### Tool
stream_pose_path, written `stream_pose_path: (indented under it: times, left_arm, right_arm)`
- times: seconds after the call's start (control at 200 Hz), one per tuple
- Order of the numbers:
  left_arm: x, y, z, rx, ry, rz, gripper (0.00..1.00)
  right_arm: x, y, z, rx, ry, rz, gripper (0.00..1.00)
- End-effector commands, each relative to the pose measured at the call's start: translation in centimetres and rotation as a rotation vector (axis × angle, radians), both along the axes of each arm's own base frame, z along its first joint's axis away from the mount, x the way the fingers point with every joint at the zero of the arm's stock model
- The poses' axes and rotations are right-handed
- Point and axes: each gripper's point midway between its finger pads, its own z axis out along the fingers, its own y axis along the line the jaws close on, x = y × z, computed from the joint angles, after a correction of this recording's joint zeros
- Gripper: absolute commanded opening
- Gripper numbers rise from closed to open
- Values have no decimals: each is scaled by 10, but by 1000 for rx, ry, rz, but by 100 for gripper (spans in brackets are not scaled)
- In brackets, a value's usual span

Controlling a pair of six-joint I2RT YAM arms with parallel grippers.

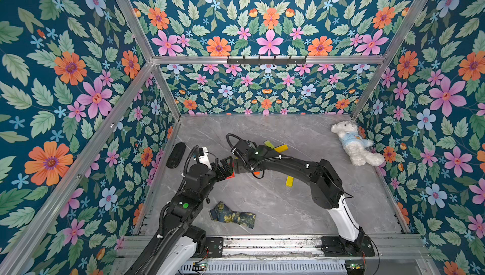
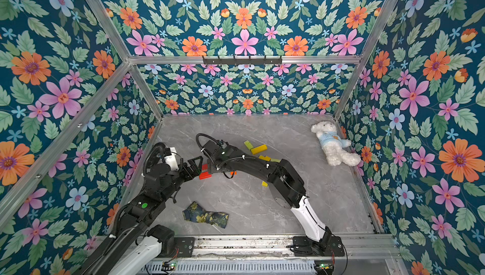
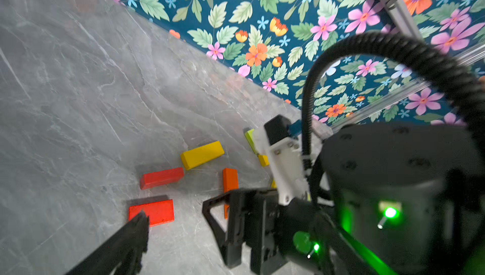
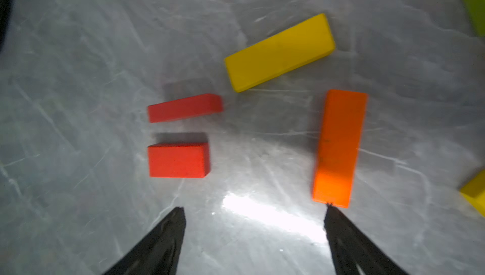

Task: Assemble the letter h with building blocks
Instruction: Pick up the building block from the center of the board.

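The right pincer [image 4: 254, 208] hangs spread and empty over the grey marbled table [image 4: 78, 50], one fingertip just beside the long flat orange block [image 4: 338, 147]. A long yellow block [image 4: 279, 52] and two short red blocks [image 4: 183, 108] [image 4: 178, 159] lie apart nearby; the left pincer [image 2: 198, 167] is spread wide near them

Walls [image 1: 270, 24]: dark teal floral print with pink, orange and pale blue flowers and green leaves, covering the back and both sides in both top views. Aluminium frame bars [image 1: 183, 59]: one horizontal across upper centre, others running diagonally down at left and right. Black hook rail [image 1: 266, 61] fixed on the horizontal bar. Floor [image 1: 275, 202]: grey marble-pattern surface, lower centre. Bright glare patch [image 4: 262, 216] on it, lower centre of the right wrist view.
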Motion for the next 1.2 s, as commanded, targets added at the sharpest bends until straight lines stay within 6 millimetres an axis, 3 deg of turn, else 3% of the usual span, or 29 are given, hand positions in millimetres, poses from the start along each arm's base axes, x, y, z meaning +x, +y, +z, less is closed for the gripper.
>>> stream_pose_path:
  times: [0.0, 0.13, 0.235, 0.495, 0.78, 1.195]
  left_arm:
    - [-6, 19, 12, -16, -24, 89, 100]
    - [-19, 35, 32, -34, -85, 141, 100]
    - [-30, 45, 45, -50, -132, 166, 100]
    - [-44, 56, 57, -86, -180, 194, 100]
    - [-76, 95, 85, -196, -350, 330, 100]
    - [-77, 93, 85, -166, -339, 314, 100]
  right_arm:
    - [3, 20, 1, 26, -56, 1, 86]
    - [3, 38, -7, 35, -68, 14, 85]
    - [7, 40, -12, 24, -83, 2, 85]
    - [0, 54, -21, 42, -70, 22, 85]
    - [-3, 62, -40, 10, -32, 39, 86]
    - [-3, 64, -60, -39, -11, 56, 80]
